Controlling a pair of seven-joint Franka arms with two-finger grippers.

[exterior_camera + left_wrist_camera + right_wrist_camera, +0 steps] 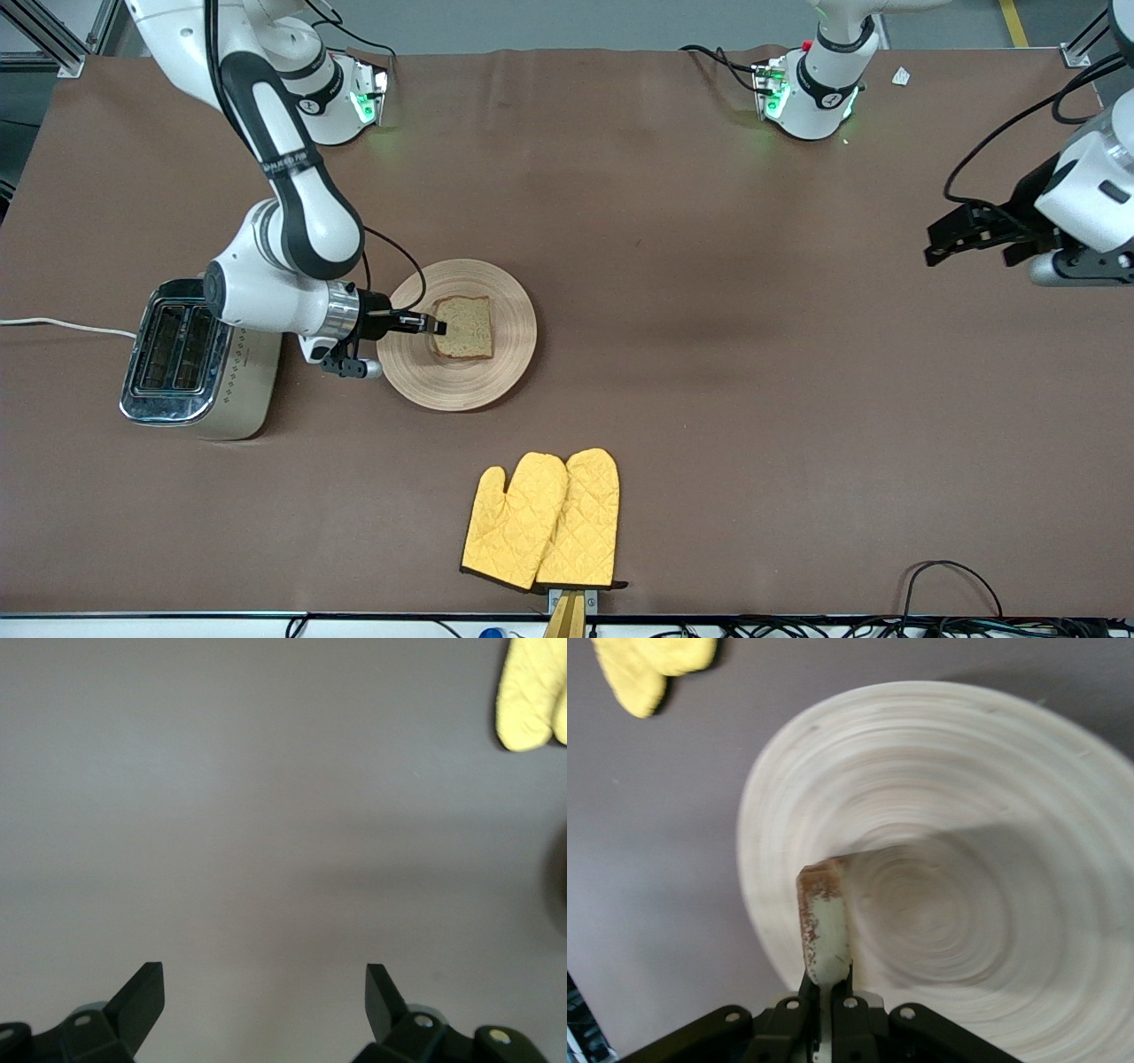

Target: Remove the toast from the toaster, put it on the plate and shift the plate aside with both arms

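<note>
The toast (462, 327), a brown squarish slice, is held tilted over the middle of the round wooden plate (505, 354). My right gripper (434, 325) is shut on the toast's edge at the toaster side. I cannot tell if the toast touches the plate. In the right wrist view the toast (824, 926) shows edge-on between the right gripper's (830, 992) fingers, above the plate (992, 815). My left gripper (967, 255) is open and empty, waiting above the table at the left arm's end. The left wrist view shows the left gripper (264, 992) over bare table.
A silver toaster (190, 359) stands beside the plate toward the right arm's end. A pair of yellow oven mitts (545, 518) lies nearer the front camera than the plate. The mitts also show in the left wrist view (532, 695) and the right wrist view (656, 660).
</note>
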